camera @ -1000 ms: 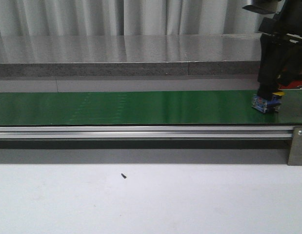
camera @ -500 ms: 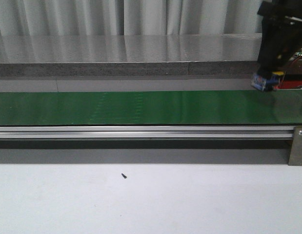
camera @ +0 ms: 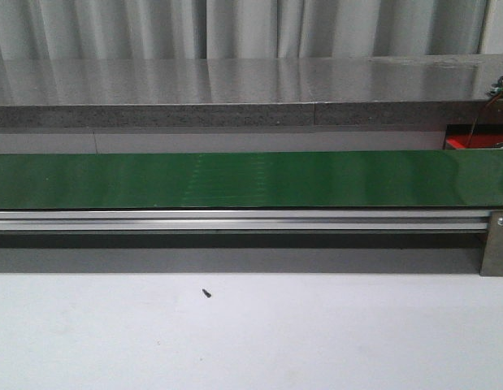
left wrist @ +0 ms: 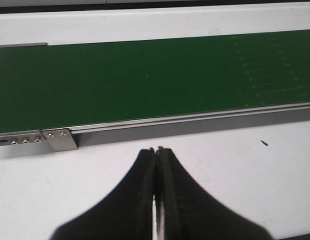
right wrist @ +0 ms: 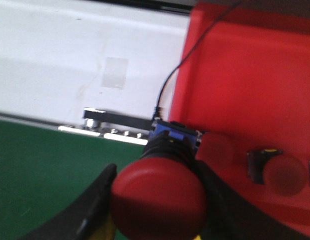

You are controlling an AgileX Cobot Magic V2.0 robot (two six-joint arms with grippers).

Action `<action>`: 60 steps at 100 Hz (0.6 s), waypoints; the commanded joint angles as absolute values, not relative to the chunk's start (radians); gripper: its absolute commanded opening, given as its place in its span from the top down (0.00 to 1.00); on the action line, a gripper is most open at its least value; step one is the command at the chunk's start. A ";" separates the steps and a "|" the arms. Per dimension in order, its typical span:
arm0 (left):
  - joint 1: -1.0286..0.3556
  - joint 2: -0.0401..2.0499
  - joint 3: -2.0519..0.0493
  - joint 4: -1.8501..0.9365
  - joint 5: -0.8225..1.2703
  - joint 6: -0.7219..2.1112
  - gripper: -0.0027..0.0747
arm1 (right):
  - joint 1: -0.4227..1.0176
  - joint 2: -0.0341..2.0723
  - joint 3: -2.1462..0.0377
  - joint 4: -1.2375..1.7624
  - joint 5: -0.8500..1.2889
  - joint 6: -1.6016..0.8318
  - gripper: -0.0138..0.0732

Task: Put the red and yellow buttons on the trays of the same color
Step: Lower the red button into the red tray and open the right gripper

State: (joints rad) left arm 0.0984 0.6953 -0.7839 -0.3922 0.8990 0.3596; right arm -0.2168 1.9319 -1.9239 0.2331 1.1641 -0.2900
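Cable (right wrist: 175,75) crosses red tray (right wrist: 255,75) beside buttons (right wrist: 280,172).

The front view faces forward, low over the white tabletop (camera: 251,333). Both wrist views look down closely; all three share the green belt (camera: 235,179).

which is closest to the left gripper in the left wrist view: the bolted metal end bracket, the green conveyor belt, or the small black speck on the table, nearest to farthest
From the shut left gripper:
1. Green conveyor belt, past the rail, straight ahead.
2. Metal end bracket, on the rail's near edge, off to one side.
3. Black speck, on the white table, far to the other side.
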 commanded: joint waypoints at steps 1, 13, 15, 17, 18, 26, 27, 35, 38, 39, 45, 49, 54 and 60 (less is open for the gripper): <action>0.091 0.693 -0.810 -0.426 0.838 0.359 0.99 | -0.260 1.907 -1.956 0.241 1.091 -0.271 0.69; 0.091 0.693 -0.810 -0.426 0.838 0.359 0.99 | -0.300 1.937 -1.956 0.241 1.031 -0.259 0.69; 0.091 0.693 -0.810 -0.426 0.838 0.359 0.99 | -0.305 1.942 -1.956 0.242 1.019 -0.259 0.69; 0.091 0.693 -0.810 -0.426 0.838 0.359 0.99 | -0.311 1.948 -1.956 0.242 1.009 -0.259 0.69; 0.091 0.693 -0.810 -0.426 0.838 0.359 0.99 | -0.312 1.950 -1.957 0.242 1.005 -0.259 0.69; 0.091 0.693 -0.810 -0.426 0.838 0.359 0.99 | -0.327 1.972 -1.961 0.242 0.972 -0.259 0.69; 0.091 0.693 -0.810 -0.426 0.838 0.359 0.99 | -0.327 1.978 -1.962 0.242 0.970 -0.259 0.69; 0.091 0.693 -0.810 -0.426 0.838 0.359 0.99 | -0.332 2.010 -1.965 0.241 0.951 -0.259 0.69; 0.091 0.693 -0.810 -0.426 0.838 0.359 0.99 | -0.333 2.022 -1.965 0.242 0.943 -0.259 0.69; 0.091 0.693 -0.810 -0.426 0.838 0.359 0.99 | -0.333 2.028 -1.965 0.242 0.941 -0.259 0.69; 0.091 0.693 -0.810 -0.426 0.838 0.359 0.99 | -0.334 2.053 -1.966 0.242 0.926 -0.259 0.69; 0.091 0.693 -0.810 -0.426 0.838 0.359 0.99 | -0.334 2.072 -1.966 0.242 0.919 -0.259 0.69; 0.091 0.693 -0.810 -0.426 0.838 0.359 0.99 | -0.334 2.090 -1.966 0.249 0.911 -0.259 0.69; 0.091 0.693 -0.810 -0.426 0.838 0.359 0.99 | -0.334 2.109 -1.966 0.260 0.902 -0.259 0.69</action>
State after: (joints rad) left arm 0.0984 0.6953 -0.7839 -0.3922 0.8982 0.3596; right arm -0.3278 2.1468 -1.9320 0.2290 0.9586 -0.2606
